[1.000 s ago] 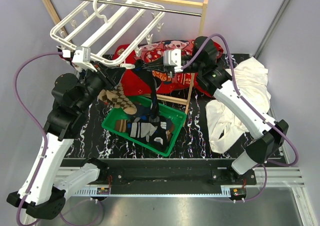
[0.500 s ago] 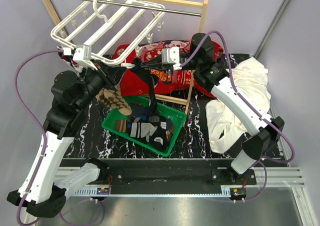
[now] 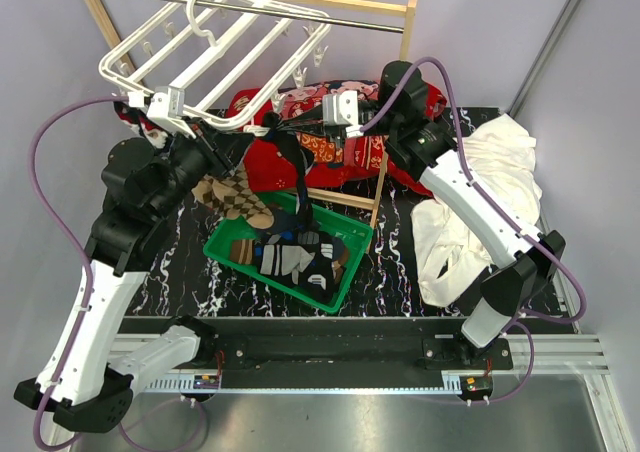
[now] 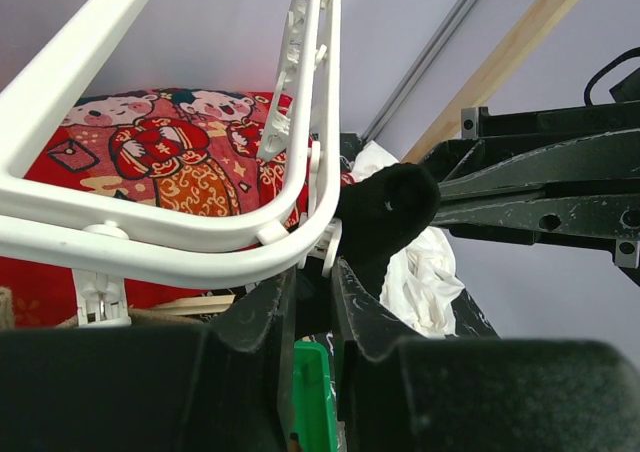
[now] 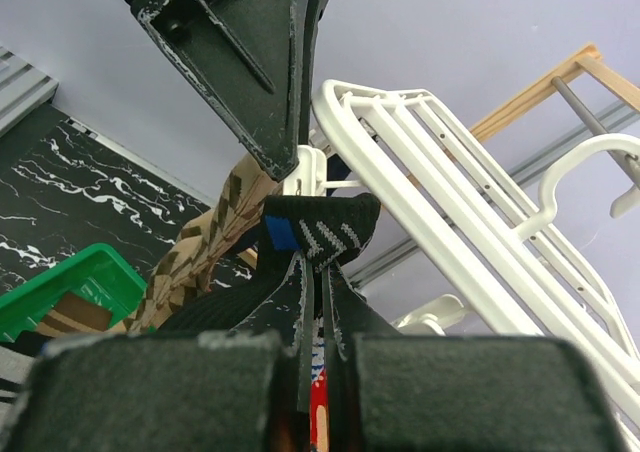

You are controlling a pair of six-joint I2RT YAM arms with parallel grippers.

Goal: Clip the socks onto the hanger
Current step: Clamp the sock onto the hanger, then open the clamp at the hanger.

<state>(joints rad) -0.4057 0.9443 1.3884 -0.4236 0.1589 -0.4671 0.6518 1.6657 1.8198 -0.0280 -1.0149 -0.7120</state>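
The hanger point(image 3: 215, 47) hung from the rod point(image 3: 350, 22) of the wooden rack point(image 3: 406, 32) at the rear left. Below its front edge a hanging sock point(image 3: 300, 177) dropped into the bin point(image 3: 355, 270) in the middle, where more socks point(image 3: 290, 257) lay, with an argyle sock point(image 3: 235, 200) at the bin's rear-left rim. A printed cloth point(image 3: 350, 152) lay behind the bin and a crumpled cloth point(image 3: 500, 192) to its right.

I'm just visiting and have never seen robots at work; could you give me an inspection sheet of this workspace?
Surface: black marbled table.
Job's things: white hanger on the rod; dark sock held at its edge; argyle sock by the left gripper; more socks in the bin.
Clutter: green bin, red cloth, white cloth.
Grippers: right gripper shut on the dark sock; left gripper shut at the hanger's edge, grip unclear.
Cables: purple cables loop out on both sides.
Surroundings: wooden rack, grey walls.
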